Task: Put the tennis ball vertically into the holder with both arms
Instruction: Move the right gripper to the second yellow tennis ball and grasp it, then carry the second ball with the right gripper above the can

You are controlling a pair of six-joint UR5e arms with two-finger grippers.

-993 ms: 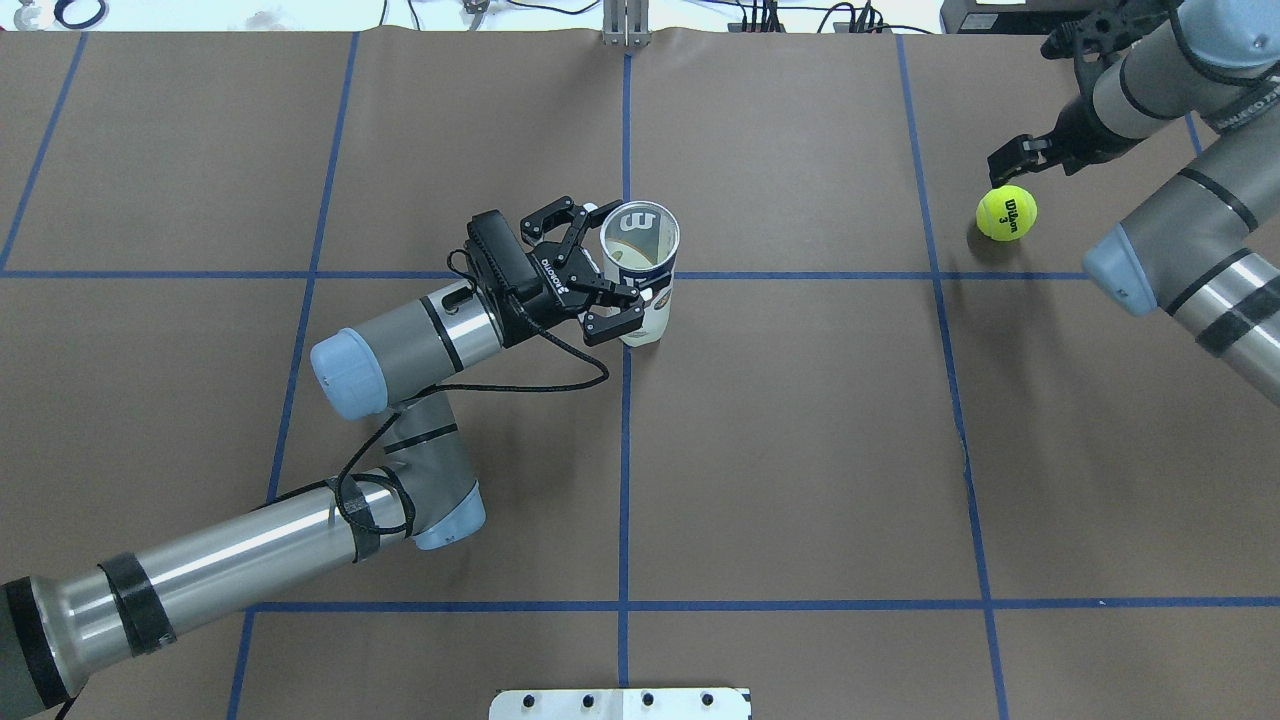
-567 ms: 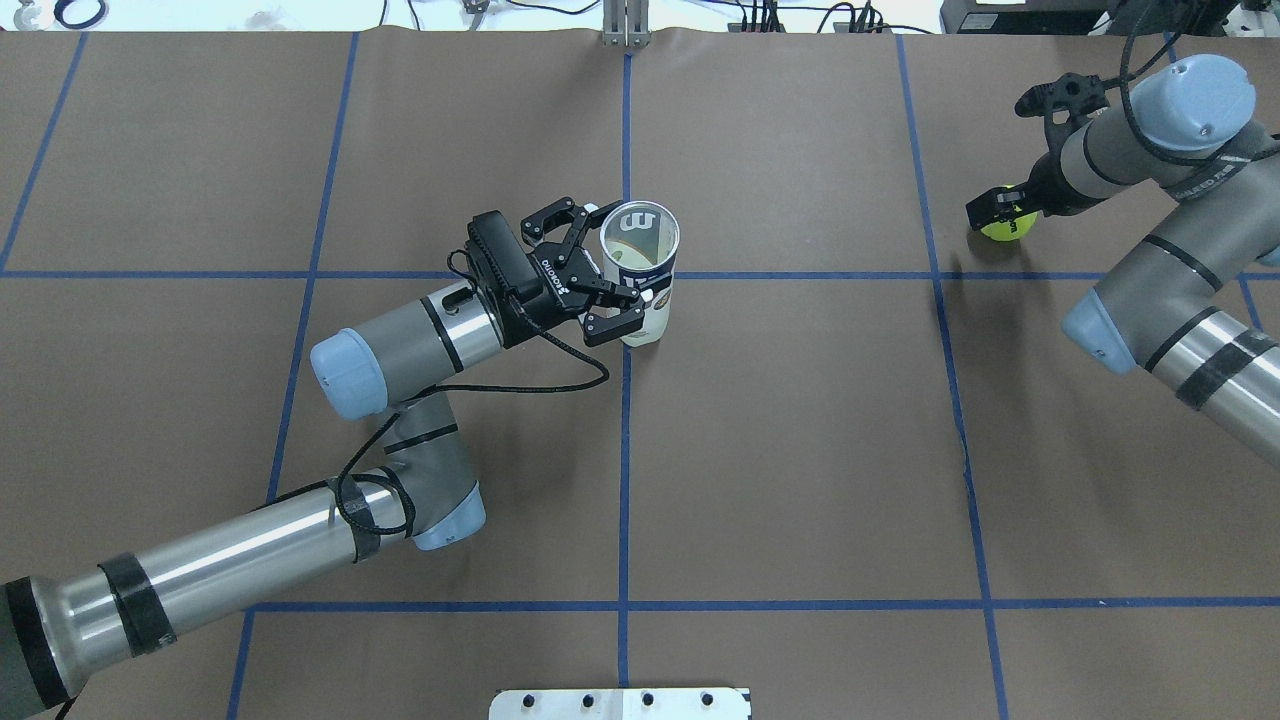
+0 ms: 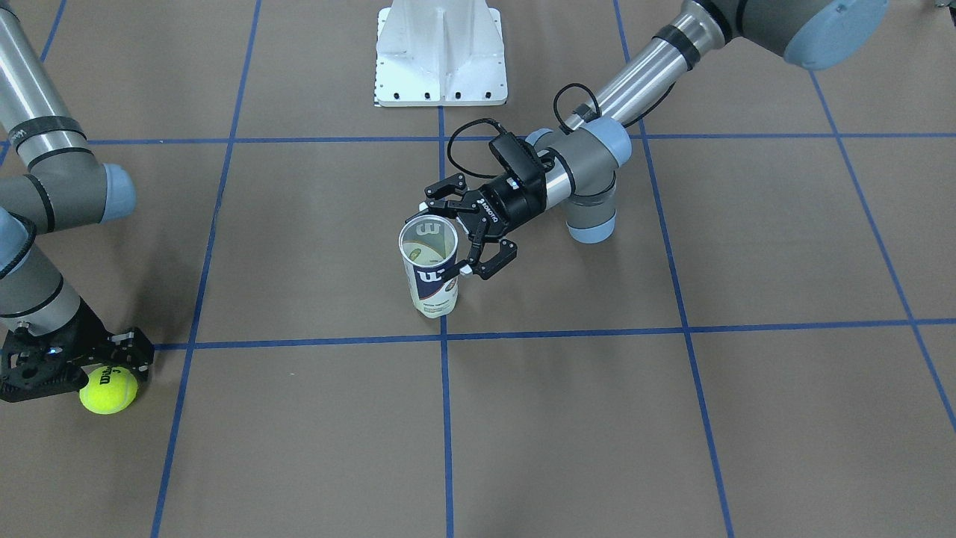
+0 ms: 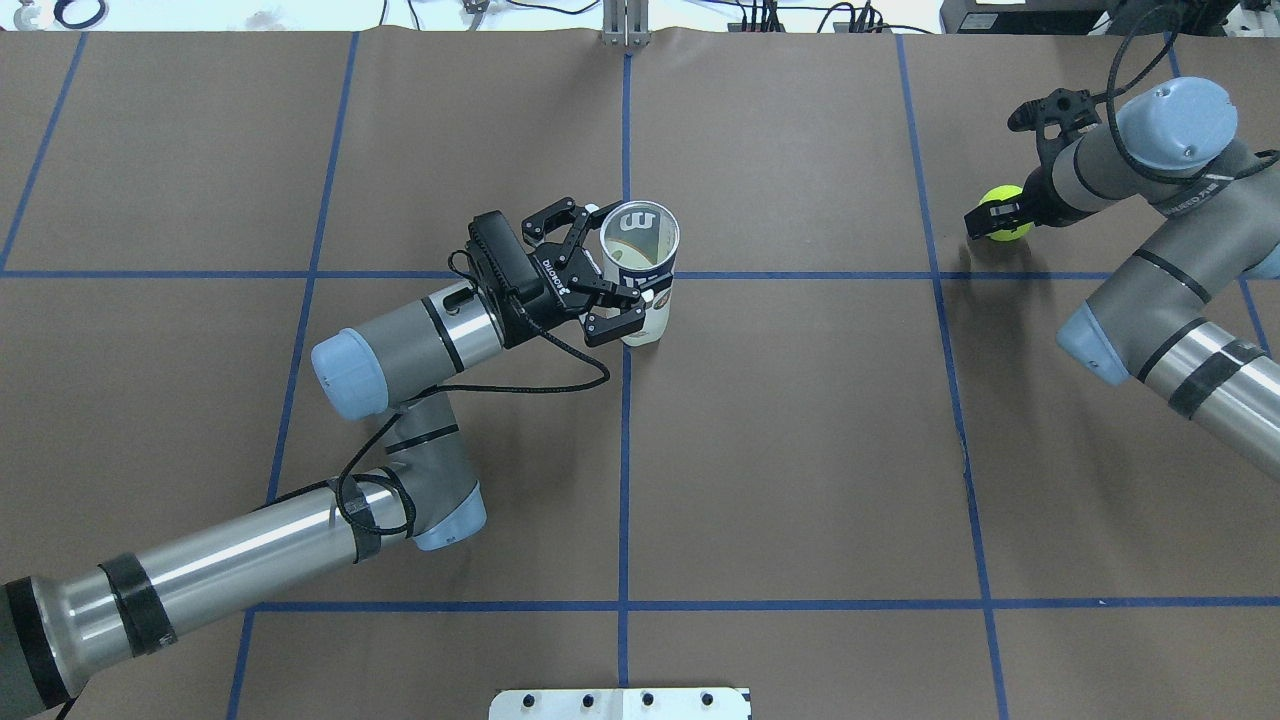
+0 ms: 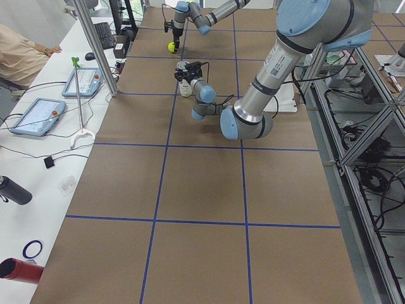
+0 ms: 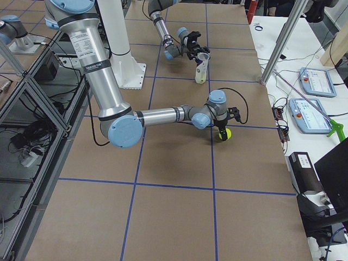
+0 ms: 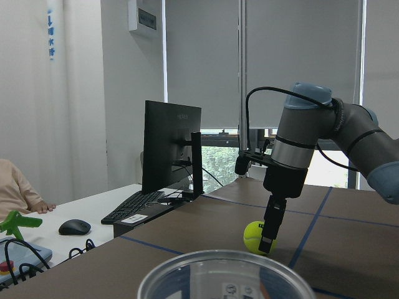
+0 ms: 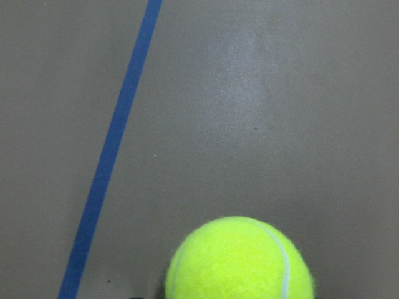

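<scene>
The holder (image 4: 655,300) stands upright near the table's middle, mouth up and empty. It also shows in the front view (image 3: 432,284), and its rim (image 7: 187,268) fills the bottom of the left wrist view. My left gripper (image 4: 622,268) reaches in from the side and is open around the holder's upper part, one finger on each side. The yellow tennis ball (image 4: 1006,231) lies on the table at the far right. My right gripper (image 3: 78,373) points down over the ball (image 3: 108,392), open, with its fingers on either side. The ball (image 8: 240,265) sits low in the right wrist view.
The white metal pedestal base (image 3: 441,52) stands at the robot's edge of the table. Blue tape lines grid the brown table cover. An operators' bench with tablets (image 5: 35,117) and a pole runs along the table's far side.
My right arm swung in and lowered its open gripper from above and behind the ball to down around it. The left arm and the holder have not moved.
</scene>
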